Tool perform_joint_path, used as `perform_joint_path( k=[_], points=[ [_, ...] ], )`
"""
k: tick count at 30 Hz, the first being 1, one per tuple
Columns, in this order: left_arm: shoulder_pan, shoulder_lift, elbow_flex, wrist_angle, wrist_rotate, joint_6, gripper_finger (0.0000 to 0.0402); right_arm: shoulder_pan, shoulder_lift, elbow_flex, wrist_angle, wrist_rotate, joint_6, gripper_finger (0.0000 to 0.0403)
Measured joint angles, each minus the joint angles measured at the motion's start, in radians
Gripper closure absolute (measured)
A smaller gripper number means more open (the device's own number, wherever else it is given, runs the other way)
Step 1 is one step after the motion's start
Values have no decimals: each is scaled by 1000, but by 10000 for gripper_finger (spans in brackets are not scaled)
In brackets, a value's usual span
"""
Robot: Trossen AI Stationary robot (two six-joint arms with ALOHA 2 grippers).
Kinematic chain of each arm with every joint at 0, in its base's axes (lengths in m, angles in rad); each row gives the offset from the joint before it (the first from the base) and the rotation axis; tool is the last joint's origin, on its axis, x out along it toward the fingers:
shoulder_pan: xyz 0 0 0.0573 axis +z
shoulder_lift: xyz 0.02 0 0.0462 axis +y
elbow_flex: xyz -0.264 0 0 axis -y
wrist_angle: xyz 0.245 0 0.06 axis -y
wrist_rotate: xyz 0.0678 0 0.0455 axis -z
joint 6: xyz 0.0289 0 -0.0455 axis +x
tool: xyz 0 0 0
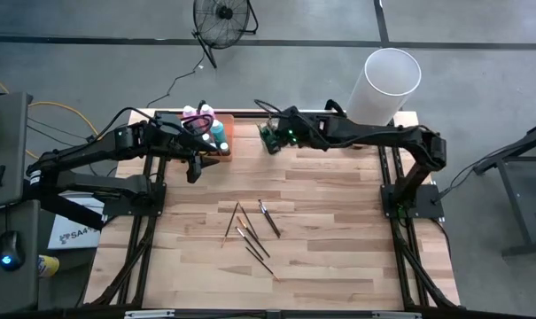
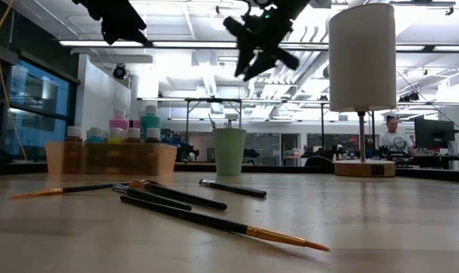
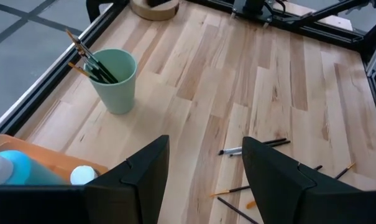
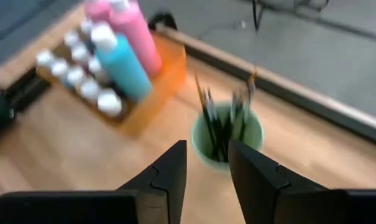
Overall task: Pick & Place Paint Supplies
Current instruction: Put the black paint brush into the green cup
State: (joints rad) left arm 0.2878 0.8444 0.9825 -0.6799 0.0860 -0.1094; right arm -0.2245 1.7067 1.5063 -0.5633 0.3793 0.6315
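Brushes (image 1: 252,232) lie scattered mid-table on the pale wood-plank tabletop (image 1: 338,230) in the high view; the orange tray (image 1: 225,144) of paint bottles (image 1: 216,129) sits at the far edge, left gripper (image 1: 195,170) just beside it, right gripper (image 1: 269,139) above the green cup (image 1: 268,135). Low view: an orange-tipped brush (image 2: 221,224) lies nearest, a bright workshop with a seated person (image 2: 396,136) beyond. Left wrist view: fingers (image 3: 144,171) apart, empty. Right wrist view: fingers (image 4: 169,168) apart over the cup's brushes (image 4: 222,115), seemingly holding nothing.
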Motion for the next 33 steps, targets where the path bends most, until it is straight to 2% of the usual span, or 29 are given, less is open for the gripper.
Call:
perform_joint_path(
  k=[4,7,11,16,21,33],
  points=[
    [0,0,0,-18,0,-30,202,41,-36,0,-207,-3,52,292],
    [0,0,0,-49,0,-90,202,85,-51,-47,-266,11,77,292],
    [0,7,0,-108,0,-186,202,141,-103,-185,-199,5,116,292],
    [-15,46,0,-159,-2,-310,202,194,-226,-387,-56,12,186,292],
    [-110,115,0,-187,-9,-444,202,248,-351,-466,-64,19,221,292],
    [-450,306,0,-271,-129,-949,202,318,-529,-467,-186,49,174,292]
  ],
)
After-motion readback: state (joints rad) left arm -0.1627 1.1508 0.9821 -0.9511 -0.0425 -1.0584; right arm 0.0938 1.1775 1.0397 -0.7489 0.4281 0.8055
